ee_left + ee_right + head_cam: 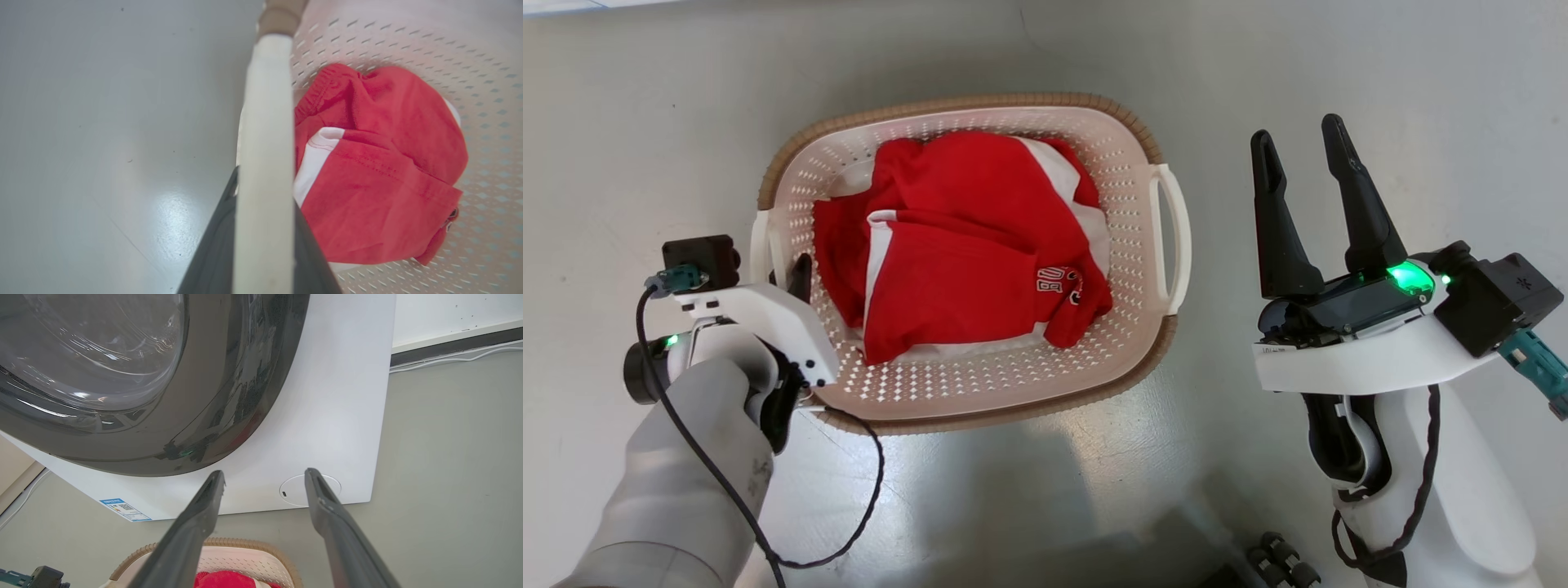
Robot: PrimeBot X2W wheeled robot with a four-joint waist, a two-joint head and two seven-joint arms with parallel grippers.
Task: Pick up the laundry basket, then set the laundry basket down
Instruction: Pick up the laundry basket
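Left claw pinches the laundry basket by its handle at frame left — evidently for carrying — while right claw hangs spread.

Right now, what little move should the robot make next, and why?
Probably open the left gripper: it clamps the laundry basket by its left handle, with red clothes inside. The right gripper is open, apart from the right handle, so the basket may tilt if lifted.
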